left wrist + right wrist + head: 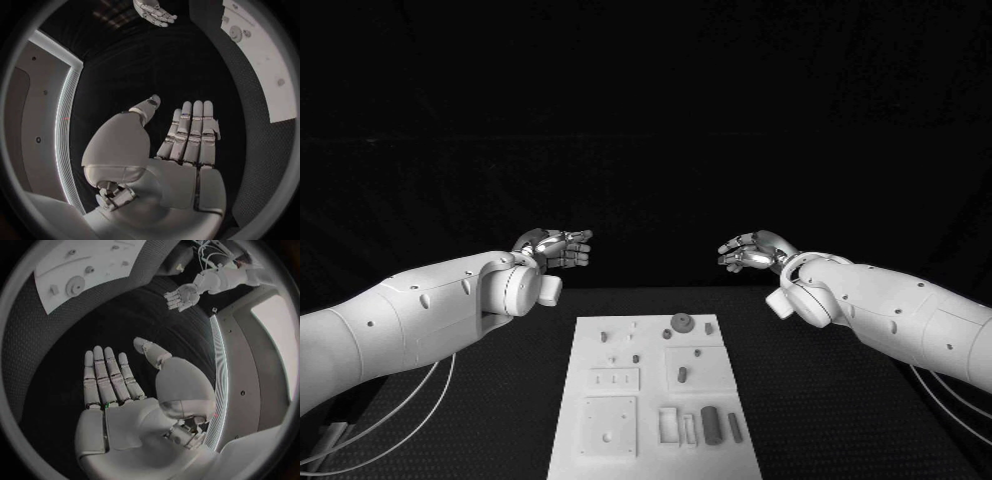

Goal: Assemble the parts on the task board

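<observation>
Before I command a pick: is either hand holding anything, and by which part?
Nothing is held. The left hand and right hand are both open and empty, beyond the task board.

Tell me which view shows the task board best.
The head view: the whole task board lies in front, parts visible on it. The left wrist view catches an edge strip; the right wrist view shows one end.

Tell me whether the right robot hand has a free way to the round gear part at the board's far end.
Probably yes: the right robot hand is open and empty above the table, and nothing lies between it and the gear on the task board.
</observation>
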You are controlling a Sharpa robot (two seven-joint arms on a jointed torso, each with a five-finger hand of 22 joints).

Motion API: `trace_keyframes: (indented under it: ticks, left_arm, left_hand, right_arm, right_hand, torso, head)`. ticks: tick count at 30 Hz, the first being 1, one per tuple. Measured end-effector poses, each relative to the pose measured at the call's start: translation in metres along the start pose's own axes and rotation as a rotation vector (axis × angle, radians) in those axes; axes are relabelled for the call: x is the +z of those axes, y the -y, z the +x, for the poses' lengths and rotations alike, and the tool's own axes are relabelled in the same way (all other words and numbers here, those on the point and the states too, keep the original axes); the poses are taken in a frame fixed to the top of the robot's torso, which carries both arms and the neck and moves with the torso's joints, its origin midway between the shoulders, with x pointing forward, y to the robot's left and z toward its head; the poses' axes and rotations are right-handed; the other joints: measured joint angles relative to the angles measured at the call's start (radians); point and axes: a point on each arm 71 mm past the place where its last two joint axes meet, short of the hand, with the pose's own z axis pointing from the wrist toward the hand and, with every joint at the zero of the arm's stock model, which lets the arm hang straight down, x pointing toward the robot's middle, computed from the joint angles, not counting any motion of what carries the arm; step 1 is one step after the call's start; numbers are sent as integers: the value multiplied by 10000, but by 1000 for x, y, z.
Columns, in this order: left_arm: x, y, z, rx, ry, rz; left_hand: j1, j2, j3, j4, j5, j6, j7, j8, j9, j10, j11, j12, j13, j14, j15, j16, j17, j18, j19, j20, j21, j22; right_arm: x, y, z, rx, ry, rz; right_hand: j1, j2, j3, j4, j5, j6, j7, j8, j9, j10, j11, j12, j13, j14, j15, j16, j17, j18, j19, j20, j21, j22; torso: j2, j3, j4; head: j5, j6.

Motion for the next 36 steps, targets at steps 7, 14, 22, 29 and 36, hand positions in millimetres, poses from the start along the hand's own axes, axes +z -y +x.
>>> trace_keyframes:
  ticks: [7, 14, 22, 29, 36]
  left_arm:
    - [-7, 0, 1, 141, -593, 157]
    - [-20, 0, 10, 147, -1319, 305]
    - [-35, 0, 22, 53, -2001, 410]
    - [-43, 0, 26, -15, -2291, 498]
    - [-49, 0, 32, -70, -2527, 549]
  left_hand:
    - [379, 279, 253, -641, 0, 510, -174, 48, -174, 404, -231, -43, -5, 395, -239, -48, 131, 5, 387, -132, 0, -28]
    - [325, 334, 437, -1150, 0, 731, -161, -43, -354, 618, -265, -236, -65, 663, -306, -118, 239, -1, 627, -305, -15, -98]
    - [136, 249, 450, -1189, 0, 751, -141, -89, -428, 655, -231, -344, -98, 662, -306, -207, 278, -3, 697, -305, -85, -129]
    - [41, 243, 448, -1241, 0, 767, -125, -127, -460, 693, -194, -391, -110, 662, -306, -274, 288, -4, 697, -305, -123, -154]
    - [-38, 244, 474, -1267, 0, 766, -125, -126, -472, 692, -193, -421, -120, 662, -306, -274, 287, -6, 697, -305, -123, -165]
  right_arm:
    - [3, -6, 9, -2023, -417, -474]
    - [3, -11, 20, -4268, -838, -867]
    - [6, -23, 38, -6291, -1202, -1376]
    - [7, -30, 49, -7493, -1354, -1734]
    - [7, -35, 56, -8157, -1463, -1965]
  right_hand:
    - [28, -195, 0, 0, 0, 603, 94, 58, 32, 686, -122, 21, -10, 1253, -463, 453, 443, 322, 1283, -101, 297, -2]
    - [184, -415, 30, -30, -1, 1177, 178, 58, 62, 1435, -337, 114, -24, 2564, -1043, 887, 1116, 448, 2723, -434, 666, 72]
    - [392, -1055, -44, -126, -1, 1801, 102, 58, 129, 3363, -1251, 1023, 1060, 3772, -1709, 1472, 2283, 597, 4218, -908, 971, 91]
    - [781, -1219, -781, -140, -1, 2024, -320, -227, 261, 3077, -1730, 5497, 6416, 4498, -2627, 5240, 5336, 600, 6065, -1789, 3035, 89]
    - [854, -1146, -586, -146, -2, 2090, -377, -581, 360, 2033, -1761, 8636, 9869, 4305, -2782, 8195, 6963, 439, 6009, -2357, 6341, 88]
  torso:
    - [136, 12, 62]
    - [390, 2, 252]
    - [745, -13, 389]
    - [1073, -48, 525]
    - [1324, -112, 614]
  head:
    - [-91, 8]
    - [-281, -1]
    - [-380, 9]
    - [-478, 1]
    - [-607, 43]
